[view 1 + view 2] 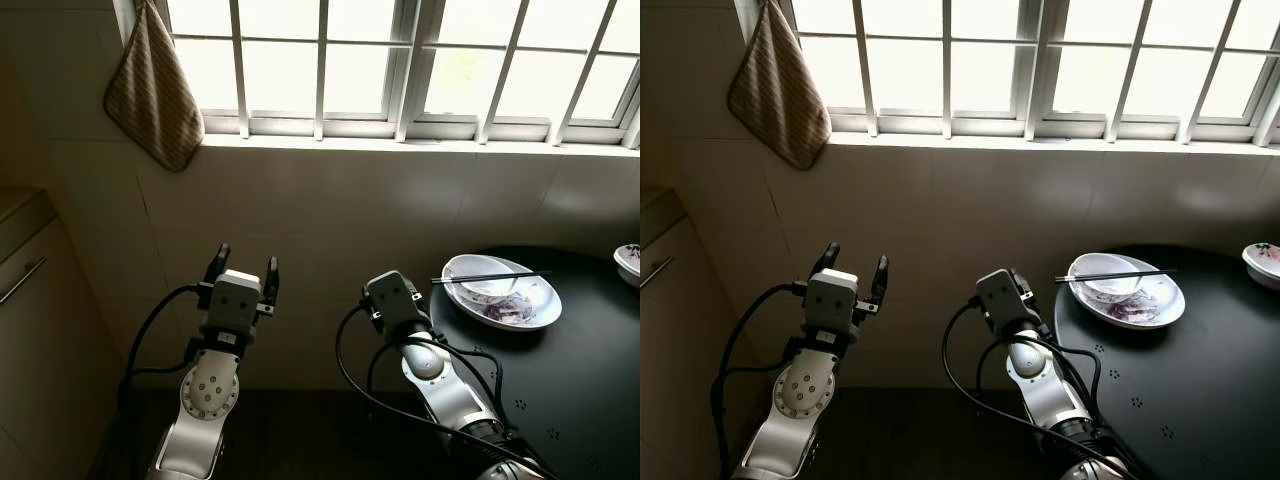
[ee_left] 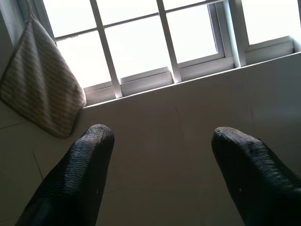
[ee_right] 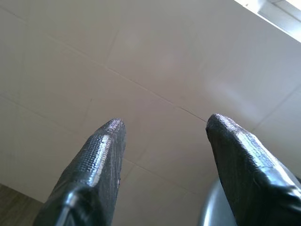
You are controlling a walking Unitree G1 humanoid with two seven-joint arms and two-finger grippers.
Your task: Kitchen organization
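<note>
Now both arms raised twd tiled wall, left pincer (image 1: 243,265) open & empty, right pincer (image 3: 162,129) likewise

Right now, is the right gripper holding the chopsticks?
No. The chopsticks lie across the bowl on the plate, while the right gripper is open and empty, facing the tiled wall.

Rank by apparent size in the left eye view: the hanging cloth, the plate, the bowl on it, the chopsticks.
1. Hanging cloth
2. Plate
3. Bowl on the plate
4. Chopsticks: about as long as the plate is wide, but thinnest.
</note>
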